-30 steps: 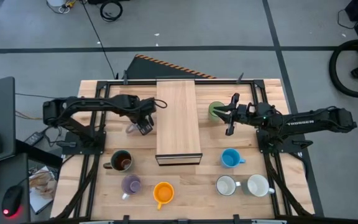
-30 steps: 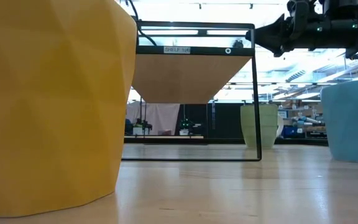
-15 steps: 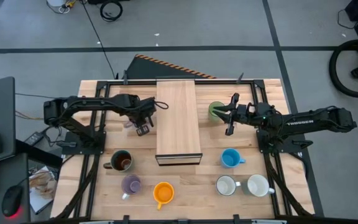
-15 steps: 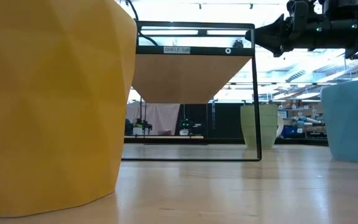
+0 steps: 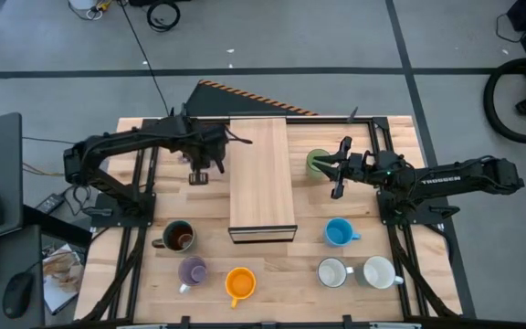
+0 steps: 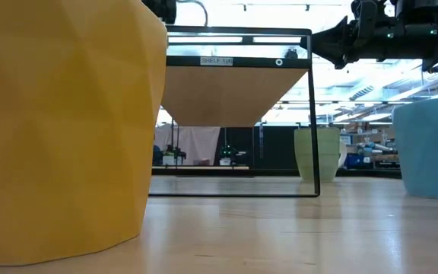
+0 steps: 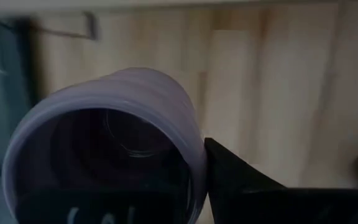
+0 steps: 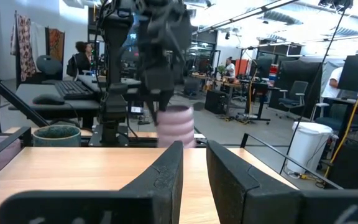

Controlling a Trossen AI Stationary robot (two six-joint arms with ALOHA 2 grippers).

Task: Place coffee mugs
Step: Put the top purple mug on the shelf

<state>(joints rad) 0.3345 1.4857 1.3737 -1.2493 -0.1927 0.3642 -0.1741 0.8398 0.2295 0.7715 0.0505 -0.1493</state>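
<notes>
High view: a long pale wooden shelf board (image 5: 262, 177) on a thin black frame lies across the middle of the wooden table (image 5: 400, 132), and everything is placed from it. The left gripper (image 5: 203, 162) hangs just beside the board's left edge near its far end, closed on a ribbed lilac ceramic mug (image 5: 198, 176) that shows as a small pale shape under the fingers. The right gripper (image 5: 339, 170) hovers off the board's right side, high above a pale green faceted mug (image 5: 315, 164); I cannot tell its finger state here. Left of the board's near end stands a dark green mug (image 5: 179, 237); nearer still are a second purple mug (image 5: 193, 270) and an orange mug (image 5: 240, 284). Right of the near end stands a blue mug (image 5: 339, 232), with two white mugs (image 5: 332, 272) (image 5: 379, 272) side by side in front of it.

Low view: the orange mug (image 6: 63, 129) fills the left, the blue mug (image 6: 429, 148) the right edge; the shelf (image 6: 234, 90) stands raised between them, the green mug (image 6: 316, 164) just right of its frame. The right gripper (image 6: 356, 34) hangs above the green mug.

Left wrist view: the lilac mug (image 7: 107, 143) is held on its side, open mouth facing the camera, a dark finger (image 7: 241, 180) against its rim.

Right wrist view: the right gripper (image 8: 194, 168) has its fingers close together with a narrow gap, holding nothing; beyond, the left gripper (image 8: 160, 87) clamps the lilac mug (image 8: 176, 126) above the shelf top
</notes>
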